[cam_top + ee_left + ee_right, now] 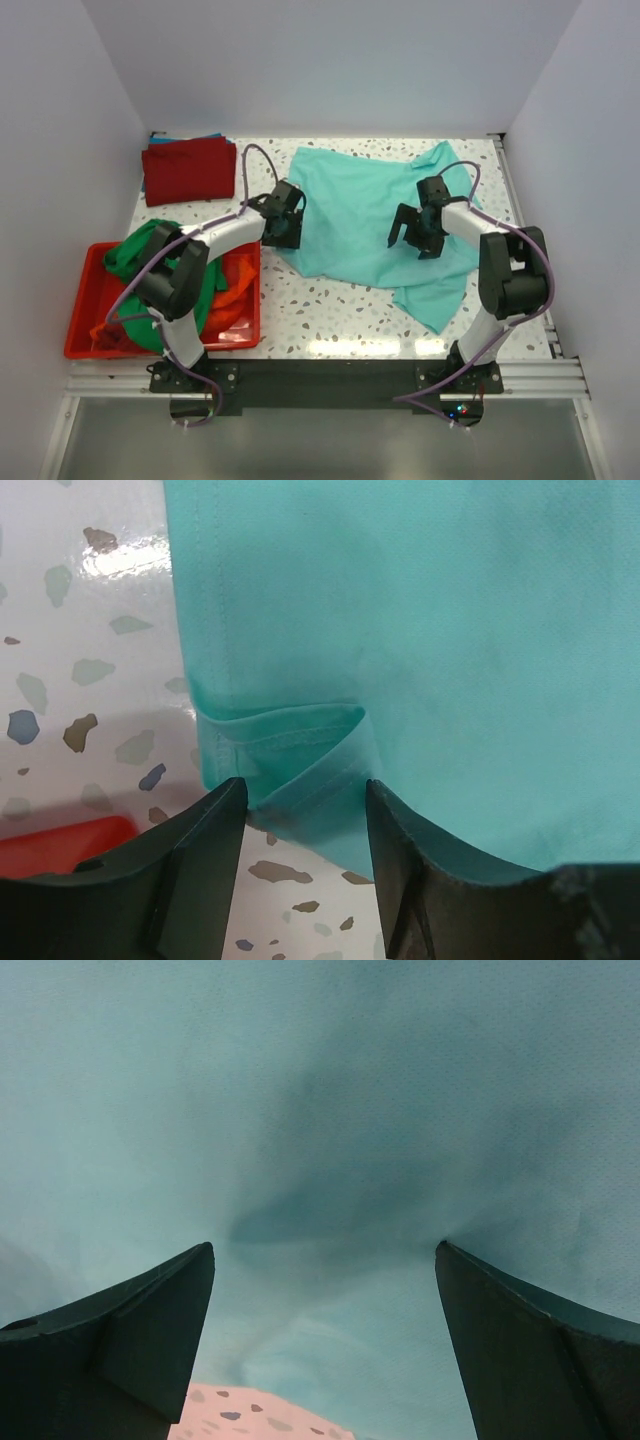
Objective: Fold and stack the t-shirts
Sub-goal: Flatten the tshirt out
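One teal t-shirt (360, 215) lies rumpled.

**A:** Look down your left wrist. The soft teal cotton t-shirt (430, 630) fills most of the view, and its stitched hem runs down the left side.

**B:** And at your left gripper (305, 795)?

**A:** Its two dark fingers (200, 860) stand apart. A turned-over corner of that hem lies in the gap between them.

**B:** What do you have beside the cloth?

**A:** The white speckled tabletop (80, 680) on the left, and a corner of a red plastic bin (60, 845) at the lower left edge.
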